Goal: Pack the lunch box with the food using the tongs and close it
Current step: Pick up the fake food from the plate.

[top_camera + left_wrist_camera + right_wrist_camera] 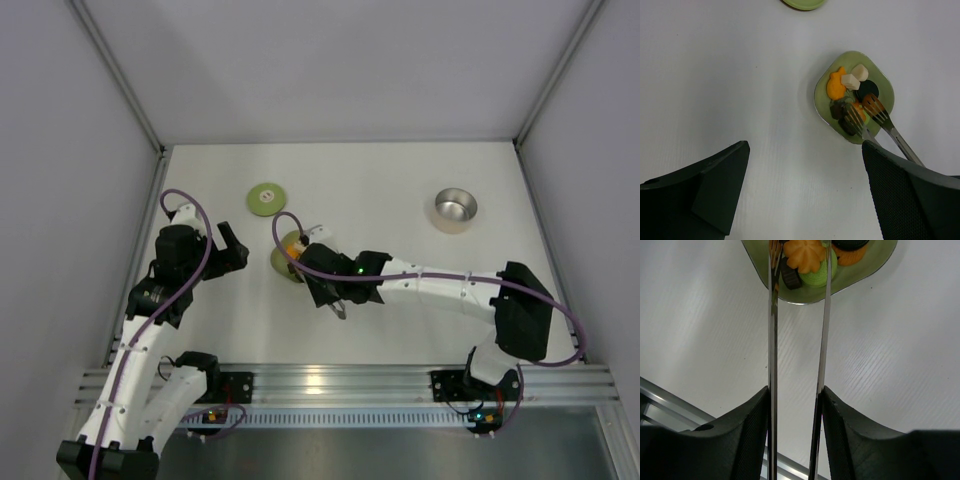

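Observation:
My right gripper [327, 288] [796, 395] is shut on the tongs [772, 340], one slim arm against each finger. The tong tips [875, 107] reach over the light green plate [283, 264] [886, 92] and straddle an orange flower-shaped piece of food [804, 252] that lies on a green piece [817, 276]. On the same plate are an orange piece [836, 86], white pieces [855, 77], a black disc [867, 91] and dark brown pieces [839, 110]. The lunch box [455, 210] stands uncovered at the back right. Its green lid [266, 198] lies flat behind the plate. My left gripper [232, 250] [805, 185] hangs open left of the plate, holding nothing.
Grey walls close in the white table on three sides. An aluminium rail [340, 385] carrying both arm bases runs along the near edge. My right arm [440, 285] stretches across the table's middle from the right.

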{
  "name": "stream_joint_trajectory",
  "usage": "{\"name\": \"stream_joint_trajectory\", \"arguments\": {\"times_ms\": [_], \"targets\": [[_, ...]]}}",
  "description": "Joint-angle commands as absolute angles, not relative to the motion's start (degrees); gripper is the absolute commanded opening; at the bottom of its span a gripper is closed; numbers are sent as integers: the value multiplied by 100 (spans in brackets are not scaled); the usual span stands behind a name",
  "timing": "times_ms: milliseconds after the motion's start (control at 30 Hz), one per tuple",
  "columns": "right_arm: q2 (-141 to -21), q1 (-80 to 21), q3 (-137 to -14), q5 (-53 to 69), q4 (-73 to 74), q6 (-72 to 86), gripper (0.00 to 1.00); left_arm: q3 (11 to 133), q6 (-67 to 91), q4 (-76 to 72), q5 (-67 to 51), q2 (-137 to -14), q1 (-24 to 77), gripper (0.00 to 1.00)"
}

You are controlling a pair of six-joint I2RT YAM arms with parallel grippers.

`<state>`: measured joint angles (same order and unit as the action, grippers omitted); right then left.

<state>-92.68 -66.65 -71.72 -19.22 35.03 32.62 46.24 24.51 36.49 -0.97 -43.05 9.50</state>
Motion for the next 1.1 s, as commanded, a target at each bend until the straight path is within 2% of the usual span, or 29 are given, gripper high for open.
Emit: {"name": "stream_joint_trajectory", "arguments": {"times_ms": [0, 300, 467, 600, 1067], "targets": [[-9308, -6803, -7453, -1890, 3357, 3252, 42, 4641, 2426, 3498, -62, -4307, 984, 99], [-9299, -6803, -7506, -1925, 3437, 3226, 41, 4641, 2434, 3498, -70, -4324, 984, 99], [-9246, -6803, -7567, -1960, 3515, 3217, 30, 4632, 2434, 3498, -62, -4324, 984, 99], [-9132, -6803, -7620, -2039, 3629, 3217, 25, 4641, 2426, 3498, -62, -4342, 984, 99], [-8570, -6469, -7638, -2285, 3841, 3182, 24, 4641, 2426, 3507, -62, -4342, 993, 99]]}}
